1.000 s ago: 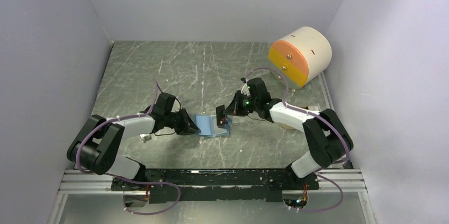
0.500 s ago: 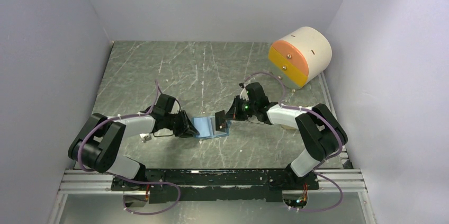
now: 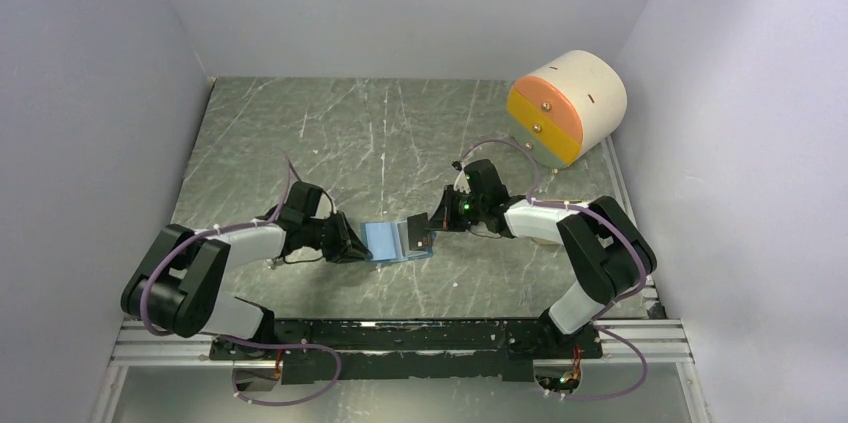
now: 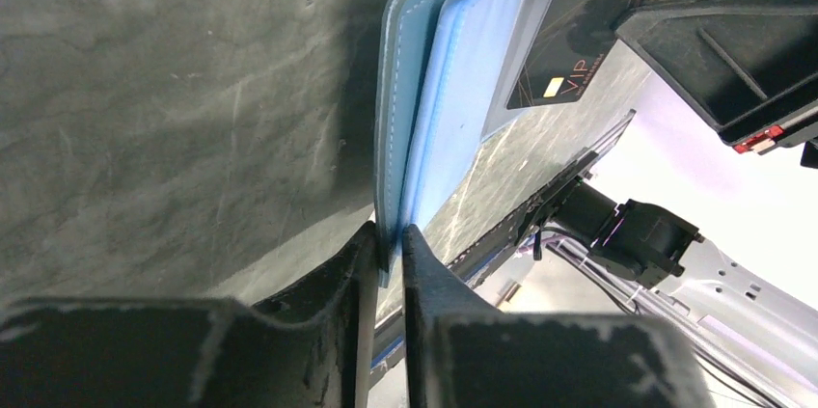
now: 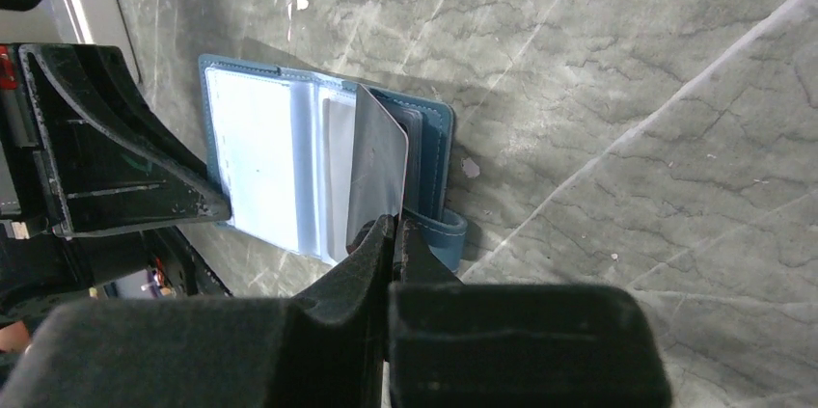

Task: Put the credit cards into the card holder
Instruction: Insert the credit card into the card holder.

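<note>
Right fingers (image 5: 367, 263) pinching the credit card (image 5: 378, 167), left fingers (image 4: 338, 292) clamping the card holder (image 4: 397, 90) — I'm squaring it to the pocket (image 5: 338, 162).

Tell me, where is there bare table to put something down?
Free: the far table between back wall and arms, left of the drum. Crowded: mid-table, where left gripper and right gripper, with a card, meet at the holder.

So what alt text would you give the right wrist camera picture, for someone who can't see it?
The right gripper pinches a grey credit card by one edge, holding it tilted over the open blue card holder, which lies on a grey marbled table. At the left of the picture, the left gripper holds the holder's opposite edge.
</note>
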`<state>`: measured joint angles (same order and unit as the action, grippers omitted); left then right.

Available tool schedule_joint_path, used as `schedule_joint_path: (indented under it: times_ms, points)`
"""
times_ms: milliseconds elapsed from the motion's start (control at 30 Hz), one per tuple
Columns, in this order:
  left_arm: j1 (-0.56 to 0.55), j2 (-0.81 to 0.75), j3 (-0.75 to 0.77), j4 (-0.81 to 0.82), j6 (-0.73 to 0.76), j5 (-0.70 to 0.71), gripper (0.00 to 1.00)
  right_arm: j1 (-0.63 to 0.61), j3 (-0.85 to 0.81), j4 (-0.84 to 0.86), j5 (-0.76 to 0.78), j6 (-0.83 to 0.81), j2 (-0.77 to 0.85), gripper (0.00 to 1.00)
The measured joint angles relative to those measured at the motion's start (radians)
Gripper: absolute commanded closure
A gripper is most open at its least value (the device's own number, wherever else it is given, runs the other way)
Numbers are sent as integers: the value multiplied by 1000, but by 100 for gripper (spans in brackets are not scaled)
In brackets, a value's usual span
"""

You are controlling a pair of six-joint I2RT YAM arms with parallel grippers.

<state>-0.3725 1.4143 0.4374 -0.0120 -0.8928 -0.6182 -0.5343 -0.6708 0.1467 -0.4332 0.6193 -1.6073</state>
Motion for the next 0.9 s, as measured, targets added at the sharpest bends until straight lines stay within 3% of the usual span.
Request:
schedule_joint_path:
  times_ms: [67, 900]
  points:
    - [3, -10, -2, 0, 5, -1, 91, 0, 0, -1, 3, -2, 0, 100]
    - [2, 108, -14, 105, 23, -83, 91, -48, 8, 101, -72, 51, -39, 100]
